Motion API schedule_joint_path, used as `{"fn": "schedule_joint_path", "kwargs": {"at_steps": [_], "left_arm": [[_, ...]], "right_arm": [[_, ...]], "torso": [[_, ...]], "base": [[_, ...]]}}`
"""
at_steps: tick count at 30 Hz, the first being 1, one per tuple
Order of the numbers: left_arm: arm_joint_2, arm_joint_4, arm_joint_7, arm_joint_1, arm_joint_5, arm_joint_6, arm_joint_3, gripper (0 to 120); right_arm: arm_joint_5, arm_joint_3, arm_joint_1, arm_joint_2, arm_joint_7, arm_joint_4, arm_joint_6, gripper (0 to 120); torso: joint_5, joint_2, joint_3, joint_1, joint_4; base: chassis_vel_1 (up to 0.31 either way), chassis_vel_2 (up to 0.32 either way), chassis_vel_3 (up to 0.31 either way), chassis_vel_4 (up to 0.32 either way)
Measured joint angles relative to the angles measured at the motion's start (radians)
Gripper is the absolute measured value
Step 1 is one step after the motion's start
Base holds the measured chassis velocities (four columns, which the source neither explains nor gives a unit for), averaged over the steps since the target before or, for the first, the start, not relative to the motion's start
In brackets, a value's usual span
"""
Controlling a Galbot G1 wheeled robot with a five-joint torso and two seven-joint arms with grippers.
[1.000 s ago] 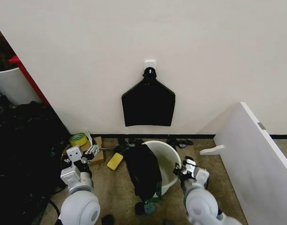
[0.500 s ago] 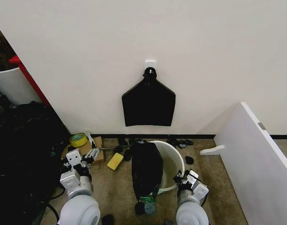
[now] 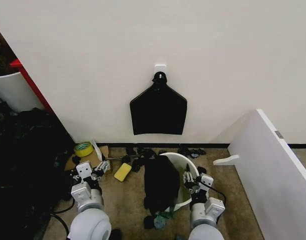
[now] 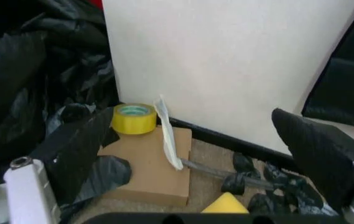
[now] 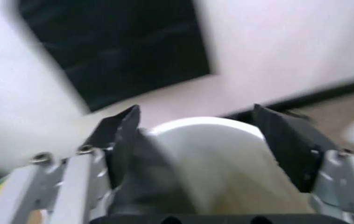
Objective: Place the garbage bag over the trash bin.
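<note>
The white trash bin (image 3: pixel 189 171) stands on the carpet by the wall. The black garbage bag (image 3: pixel 161 184) hangs over the bin's left rim and down its outside. My right gripper (image 3: pixel 191 180) is open just beside the bin's right rim. In the right wrist view its fingers (image 5: pixel 122 135) stand wide apart, with the trash bin (image 5: pixel 211 133) and the garbage bag (image 5: pixel 145 186) beyond them. My left gripper (image 3: pixel 96 169) is open and empty, low on the left, apart from the bin. In the left wrist view the left gripper (image 4: pixel 195 154) frames the floor clutter.
A fan-shaped black bundle (image 3: pixel 158 110) hangs on the wall above the bin. A yellow tape roll (image 3: pixel 83 148), a cardboard box (image 4: pixel 149 172) and a yellow sponge (image 3: pixel 122 171) lie at the left. A white board (image 3: pixel 273 170) leans at the right. Black plastic (image 3: pixel 23 165) is piled at the far left.
My right arm has risen, its gripper now by the bin's right rim. The bag and bin sit slightly further right. The left gripper shifted a little right.
</note>
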Motion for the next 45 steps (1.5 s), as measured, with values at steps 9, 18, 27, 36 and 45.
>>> {"fn": "schedule_joint_path", "kwargs": {"at_steps": [9,18,27,36,45], "left_arm": [[0.009,0.037,-0.001,0.023,0.014,0.012,0.049,100],[-0.003,0.039,-0.002,0.05,0.054,-0.004,0.068,100],[-0.005,0.033,0.018,0.05,0.012,-0.011,0.082,100],[0.037,0.035,0.096,0.012,-0.088,-0.002,0.101,100],[0.09,0.044,0.163,-0.107,-0.29,0.118,0.235,100]], "right_arm": [[-0.061,-0.009,0.068,-0.119,-0.246,0.02,-0.3,99],[-0.085,-0.004,0.089,-0.098,-0.246,-0.011,-0.408,71],[-0.133,0.017,0.09,-0.09,-0.269,-0.05,-0.352,38],[-0.154,0.036,0.094,-0.081,-0.294,-0.097,-0.305,8],[-0.172,0.045,0.089,-0.069,-0.285,-0.112,-0.3,0]], "torso": [[0.0,0.0,0.0,0.0,0.0],[0.0,0.0,0.0,0.0,0.0],[0.0,0.0,0.0,0.0,0.0],[0.0,0.0,0.0,0.0,0.0],[-0.0001,0.0,0.0,0.0,-0.0001]], "base": [[0.0,0.0,0.0,0.0],[0.0,0.0,0.0,0.0],[0.0,0.0,0.0,0.0],[0.0,0.0,0.0,0.0],[0.0,0.0,0.0,0.0]]}}
